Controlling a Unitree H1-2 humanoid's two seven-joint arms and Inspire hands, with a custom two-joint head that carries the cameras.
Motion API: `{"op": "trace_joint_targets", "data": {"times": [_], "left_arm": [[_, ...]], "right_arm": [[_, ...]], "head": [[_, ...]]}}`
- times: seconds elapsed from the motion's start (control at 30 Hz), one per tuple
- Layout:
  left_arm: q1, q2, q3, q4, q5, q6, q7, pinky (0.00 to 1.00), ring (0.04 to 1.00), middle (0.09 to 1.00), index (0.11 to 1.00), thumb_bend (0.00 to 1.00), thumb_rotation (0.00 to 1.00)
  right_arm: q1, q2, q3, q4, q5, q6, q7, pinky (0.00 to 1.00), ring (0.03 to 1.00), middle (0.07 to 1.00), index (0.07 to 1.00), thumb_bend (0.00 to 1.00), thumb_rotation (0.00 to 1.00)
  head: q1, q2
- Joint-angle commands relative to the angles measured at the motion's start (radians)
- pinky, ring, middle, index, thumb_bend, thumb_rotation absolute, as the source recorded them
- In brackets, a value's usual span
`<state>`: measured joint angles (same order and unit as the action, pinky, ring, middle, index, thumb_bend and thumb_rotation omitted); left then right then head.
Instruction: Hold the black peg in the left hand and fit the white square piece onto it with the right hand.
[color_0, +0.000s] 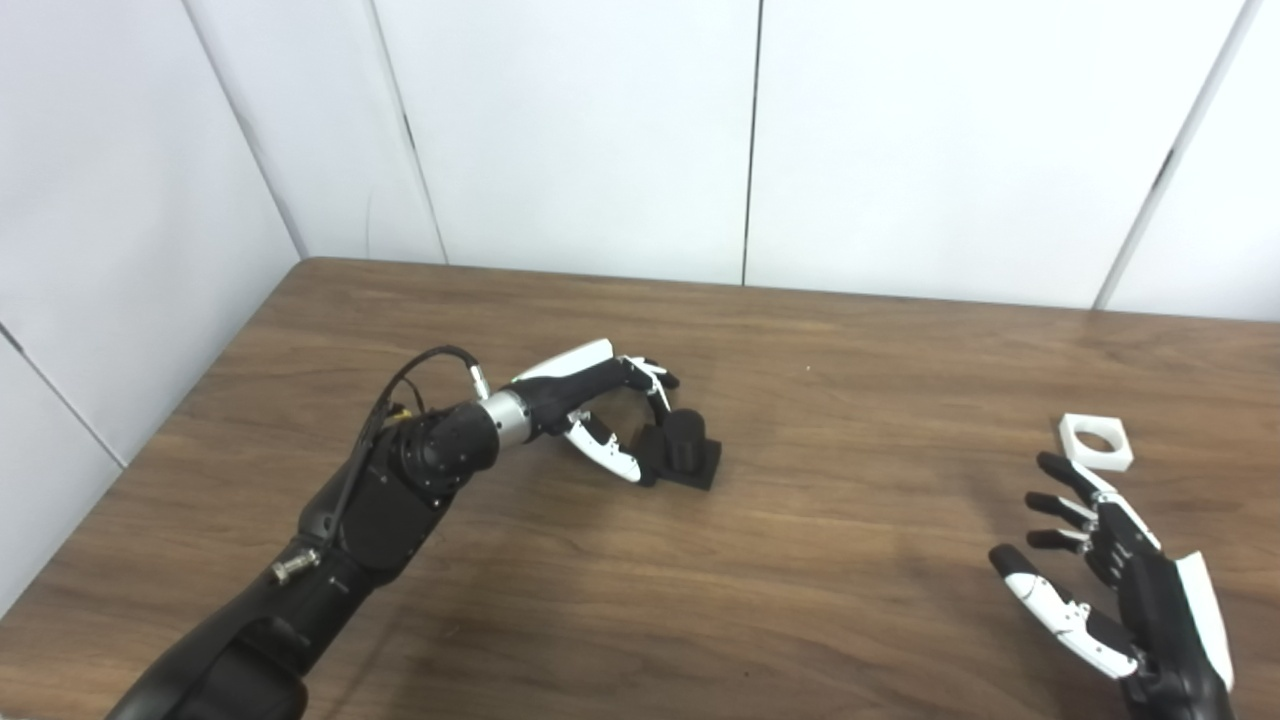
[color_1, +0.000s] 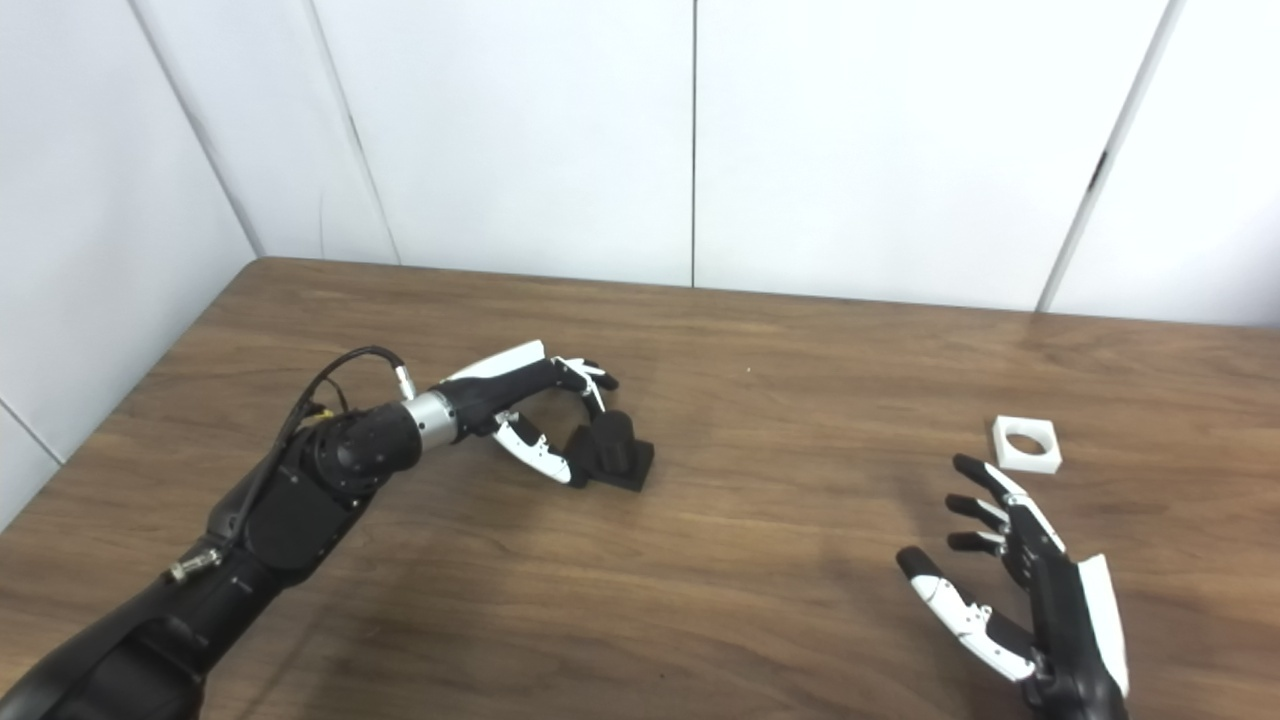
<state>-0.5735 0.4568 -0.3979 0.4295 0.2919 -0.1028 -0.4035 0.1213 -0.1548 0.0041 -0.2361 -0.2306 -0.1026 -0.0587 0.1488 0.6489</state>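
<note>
The black peg (color_0: 686, 447), a short cylinder on a square base, rests on the wooden table (color_0: 820, 560) left of centre. My left hand (color_0: 603, 415) reaches it from the left. The fingers arch over toward its far side and the thumb tip lies by the near left edge of its base, with a wide gap in the palm. A firm grip does not show. The white square piece (color_0: 1095, 441) with a round hole lies flat at the right. My right hand (color_0: 1110, 575) hovers open just in front of it, fingers spread and pointing toward it, without touching.
White wall panels (color_0: 600, 130) stand behind the table and along its left side. The table's left edge (color_0: 150, 440) runs diagonally past my left arm. Bare wood lies between the peg and the white piece.
</note>
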Motion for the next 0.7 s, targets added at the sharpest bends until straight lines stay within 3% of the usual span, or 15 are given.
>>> {"op": "trace_joint_targets", "data": {"times": [0.0, 0.67], "left_arm": [[0.022, -0.031, -0.055, 0.009, 0.007, 0.003, -0.100, 0.95, 0.983, 0.901, 0.488, 0.52, 0.08], [0.023, -0.063, -0.146, -0.022, 0.013, -0.003, -0.145, 0.99, 0.988, 0.906, 0.488, 0.52, 0.08]], "right_arm": [[-0.014, 0.018, -0.003, -0.027, 0.003, -0.049, -0.012, 0.64, 0.770, 0.872, 0.826, 0.63, 0.39], [-0.005, 0.019, -0.006, -0.034, -0.007, -0.048, -0.017, 0.64, 0.765, 0.863, 0.823, 0.65, 0.44]], "head": [[0.000, 0.001], [-0.014, 0.009]]}}
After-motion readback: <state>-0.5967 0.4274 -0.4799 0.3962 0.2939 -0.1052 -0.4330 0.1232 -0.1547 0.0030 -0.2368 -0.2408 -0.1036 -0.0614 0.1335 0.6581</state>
